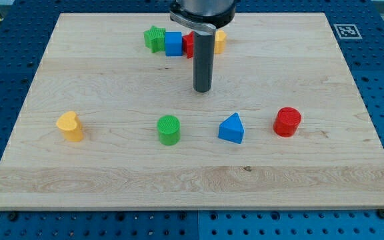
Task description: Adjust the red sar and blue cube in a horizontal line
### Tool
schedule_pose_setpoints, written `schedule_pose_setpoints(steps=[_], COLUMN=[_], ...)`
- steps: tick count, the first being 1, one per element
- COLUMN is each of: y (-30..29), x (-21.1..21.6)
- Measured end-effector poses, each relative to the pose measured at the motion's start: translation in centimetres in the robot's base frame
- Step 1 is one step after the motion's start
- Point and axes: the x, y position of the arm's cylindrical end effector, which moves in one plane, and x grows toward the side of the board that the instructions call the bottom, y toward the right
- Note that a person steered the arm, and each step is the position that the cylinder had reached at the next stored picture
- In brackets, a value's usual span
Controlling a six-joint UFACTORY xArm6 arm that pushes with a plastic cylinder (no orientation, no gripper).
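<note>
The blue cube (173,44) sits near the view's top, in a row of blocks. A green star (154,39) touches its left side. The red star (189,45) is right of the cube, mostly hidden behind my rod. A yellow block (219,41) lies right of the rod. My tip (202,90) rests on the board below this row, a little below and right of the red star, touching no block.
Lower on the wooden board (99,87) stand a yellow heart (70,126) at the left, a green cylinder (169,129), a blue triangle (231,128) and a red cylinder (287,122) at the right.
</note>
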Motion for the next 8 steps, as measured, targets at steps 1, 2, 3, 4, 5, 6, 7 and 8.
schedule_pose_setpoints(steps=[1,2,3,4,5,6,7,8], y=[-0.1,-0.1,-0.1,-0.7,-1.8,-2.7,-2.9,-2.9], x=[-1.9,-4.0,-5.5,-5.7,-5.7,-5.7,-5.8,-7.5])
